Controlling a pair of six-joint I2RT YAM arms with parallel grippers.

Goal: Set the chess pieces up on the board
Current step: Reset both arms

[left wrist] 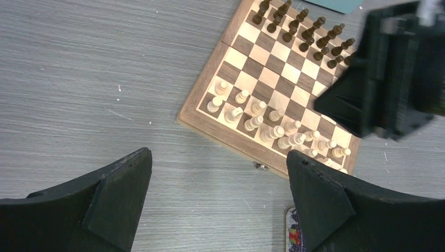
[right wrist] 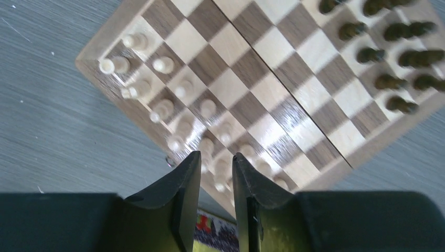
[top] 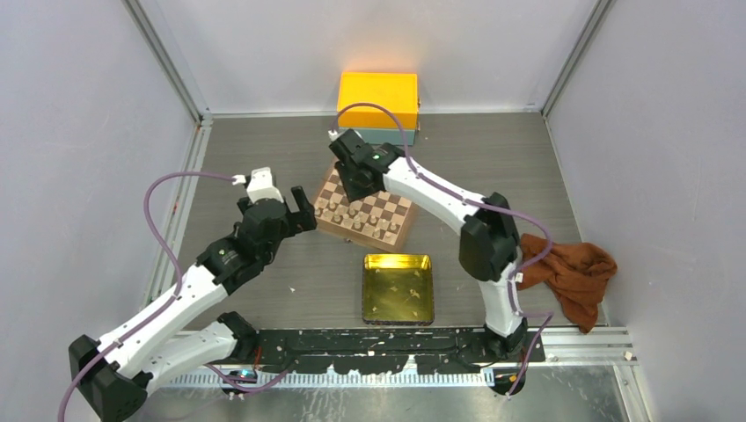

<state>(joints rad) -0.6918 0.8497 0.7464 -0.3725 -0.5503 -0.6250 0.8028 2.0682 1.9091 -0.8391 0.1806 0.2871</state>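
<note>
**Two robot claws at a chessboard, cream pieces in two rows on it**

A wooden board [top: 404,234] lies at an angle in the middle of a grey table [top: 264,290]. The cream pieces [top: 370,221] stand on the board in two rows along its near edge. The wrist views show these rows as slightly uneven. The dark pieces [left wrist: 306,32] stand in two rows along the board's far edge.

The right claw [top: 354,183] hangs over the far left part of the board. In its own wrist view its two fingers [right wrist: 178,205] stand close together with only a slim gap. They are above the cream pieces [right wrist: 173,113] at the board's near edge. Blurred cream shapes show in that gap, and I cannot tell whether the claw pinches one of them or grips nothing.

The left claw [top: 303,211] hovers just off the board's left side, over bare table. It is released, with its fingers [left wrist: 105,205] spread wide and nothing between them. The cream pieces [left wrist: 273,126] lie ahead of it on the board, apart from its fingertips.

A gold tray [top: 366,290] sits on the table just beside the board's near edge. An orange box [top: 378,99] stands beyond the board's far edge. A rust-brown cloth [top: 572,268] lies crumpled well to the board's right.
</note>
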